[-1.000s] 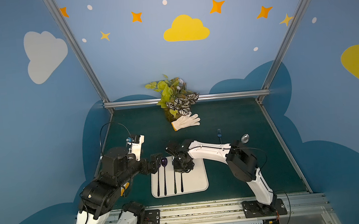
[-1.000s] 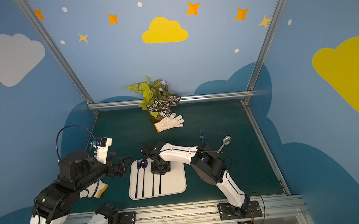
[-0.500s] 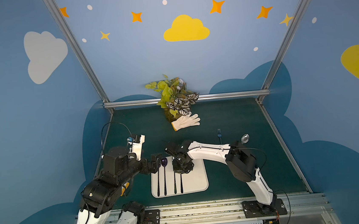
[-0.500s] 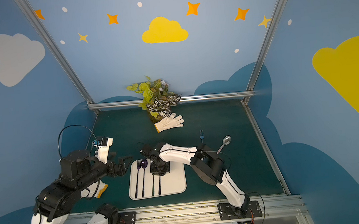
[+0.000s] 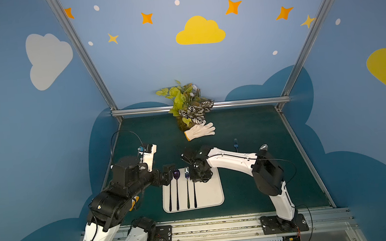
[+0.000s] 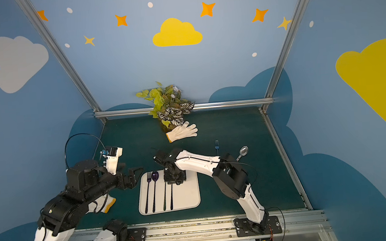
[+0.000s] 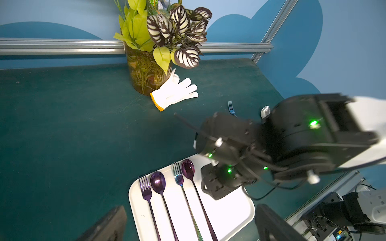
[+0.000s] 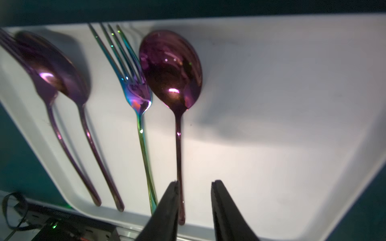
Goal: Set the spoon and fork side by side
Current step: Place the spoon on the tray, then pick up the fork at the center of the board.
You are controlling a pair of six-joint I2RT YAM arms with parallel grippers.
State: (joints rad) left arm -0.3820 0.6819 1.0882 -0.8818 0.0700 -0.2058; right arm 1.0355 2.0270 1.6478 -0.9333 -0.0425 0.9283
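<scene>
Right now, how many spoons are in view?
3. On the white tray: a purple spoon beside the purple fork, a second spoon beside the rainbow fork. On the table: a silver spoon, partly behind the right arm.

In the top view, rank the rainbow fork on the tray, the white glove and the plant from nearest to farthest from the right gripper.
1. Rainbow fork, on the tray, right beside the right gripper.
2. White glove, on the mat further back.
3. Plant, at the back rail.
</scene>
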